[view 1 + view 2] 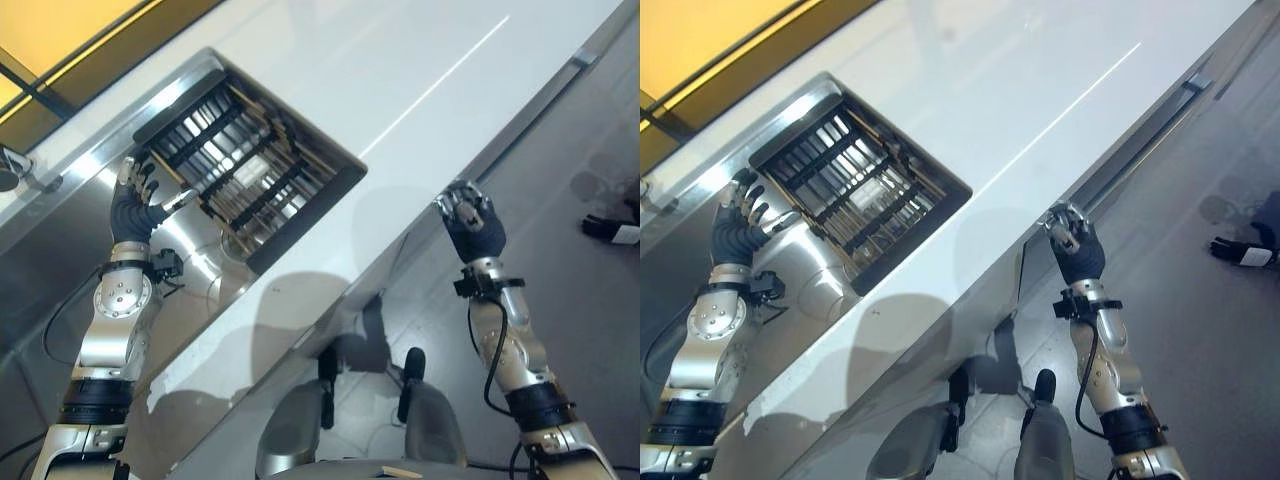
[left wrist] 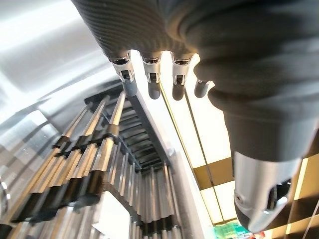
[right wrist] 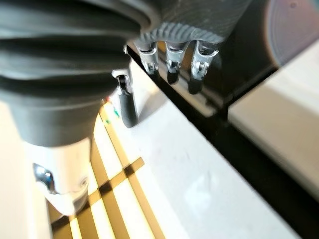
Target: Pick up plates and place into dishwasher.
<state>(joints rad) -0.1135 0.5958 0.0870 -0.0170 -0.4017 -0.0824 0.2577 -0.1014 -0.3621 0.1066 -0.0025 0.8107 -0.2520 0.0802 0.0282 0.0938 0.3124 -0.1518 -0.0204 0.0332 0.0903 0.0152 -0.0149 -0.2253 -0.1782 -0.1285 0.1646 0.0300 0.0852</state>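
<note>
A dark dish rack [image 1: 245, 165] with upright steel and black prongs sits sunk into the steel sink [image 1: 190, 250]; I see no plate in it or on the counter. My left hand [image 1: 135, 205] hovers over the sink by the rack's near left corner, fingers relaxed and holding nothing, thumb pointing at the rack. In the left wrist view its fingertips [image 2: 152, 87] hang just above the rack's prongs [image 2: 99, 164]. My right hand [image 1: 472, 228] is raised beside the counter's front edge, away from the rack, loosely open and empty.
A white counter [image 1: 420, 90] runs diagonally across the view, with a steel rail [image 1: 520, 120] along its front edge. A faucet [image 1: 15, 170] stands at the far left of the sink. A dark object [image 1: 610, 230] lies on the grey floor at the right.
</note>
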